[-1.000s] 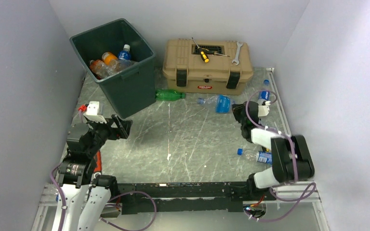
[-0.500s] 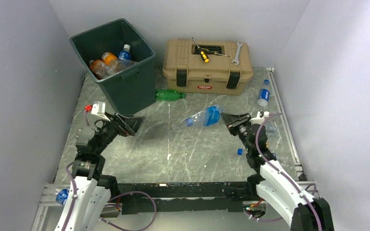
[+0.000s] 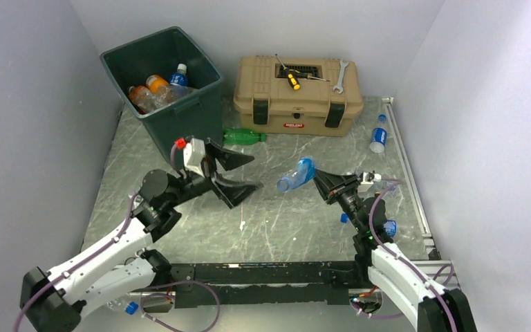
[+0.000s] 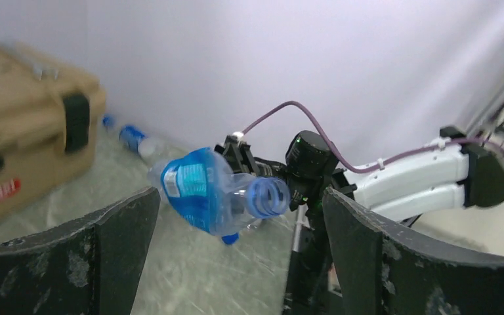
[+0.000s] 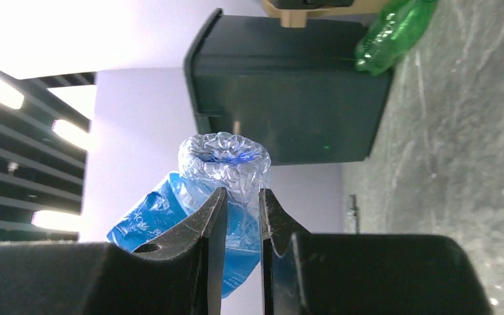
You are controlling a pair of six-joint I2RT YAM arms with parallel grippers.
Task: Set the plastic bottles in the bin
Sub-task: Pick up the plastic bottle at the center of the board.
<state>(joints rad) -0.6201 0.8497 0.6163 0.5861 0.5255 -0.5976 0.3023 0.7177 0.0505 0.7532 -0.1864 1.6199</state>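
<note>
Grey marbled tabletop [image 3: 283,228] fills the overhead view, and I read it as a clock face with twelve at the far wall. At seven, off the near edge under my left arm, sits what looks like a stray blue-capped bottle [image 3: 126,308]. At eleven stands the bin [image 3: 187,128], already holding several bottles: an orange bottle [image 3: 155,83] and a blue-topped bottle [image 3: 179,73] show among clear ones.

My left gripper [image 3: 247,173] hangs near the centre, just off the bin's near corner. Its jaws are spread as wide as they go and it holds nothing. In its wrist view its fingers [image 4: 72,262] frame the bottle the other arm holds out.

Toward twelve, the green bottle [image 3: 243,136] lies on its side at the bin's foot, before the tan toolbox [image 3: 297,97] with its screwdriver [image 3: 292,79] and wrench [image 3: 339,76].

Around three, my right gripper [image 3: 318,181] is pinched tight on the base of a crushed clear bottle [image 3: 296,174] with a blue label. It is off the table, open neck toward my left gripper. At two, a blue-labelled bottle [image 3: 378,138] lies by the rail. Small blue bits at four are too small to name.

I judge the job partly done. The held bottle, the green one and the strays are left.
</note>
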